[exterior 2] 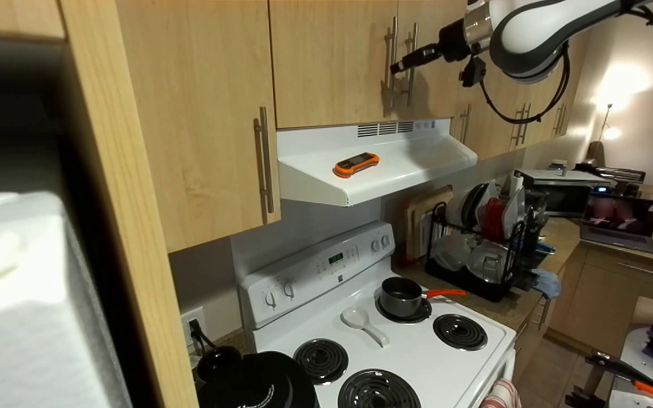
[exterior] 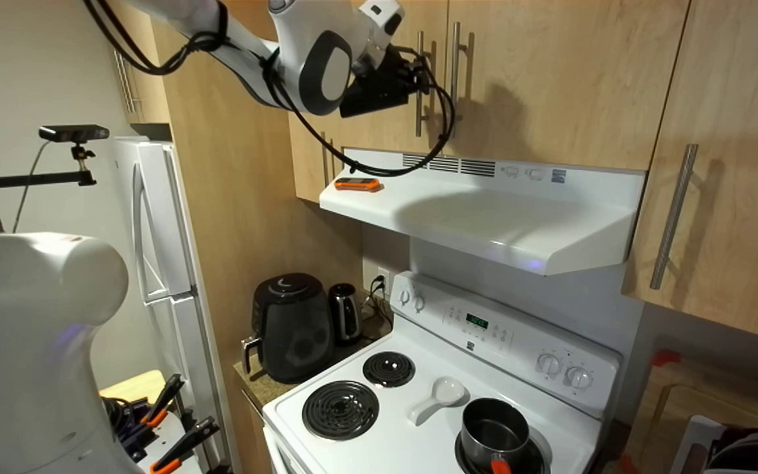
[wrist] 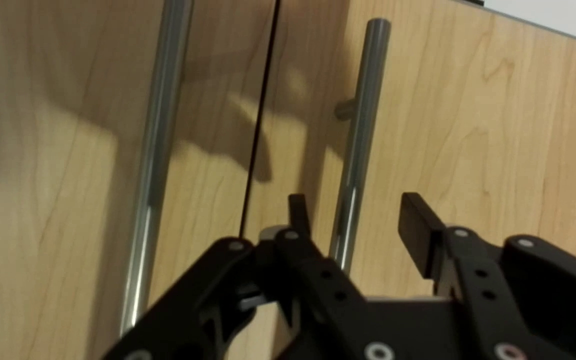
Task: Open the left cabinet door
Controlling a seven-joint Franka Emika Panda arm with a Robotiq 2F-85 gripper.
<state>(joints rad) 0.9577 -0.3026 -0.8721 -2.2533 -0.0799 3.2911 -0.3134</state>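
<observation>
The left cabinet door (exterior: 385, 128) is a flat light-wood panel above the range hood, seen in both exterior views, and lies flush with its twin. Its vertical metal bar handle (wrist: 366, 95) runs between my fingers in the wrist view, where the picture stands upside down. My gripper (wrist: 354, 210) is open, one finger on either side of the bar, with a visible gap to each. In an exterior view my gripper (exterior 2: 397, 68) reaches the middle of the left door's handle; elsewhere the wrist and cables hide the fingertips.
The twin door's handle (wrist: 153, 175) stands parallel and close beside the fingers. Below the doors, the white hood (exterior: 451, 210) juts out with an orange device (exterior 2: 356, 164) on top. A black cable loop (exterior: 385, 172) hangs from the arm. A pot (exterior: 494, 428) sits on the stove.
</observation>
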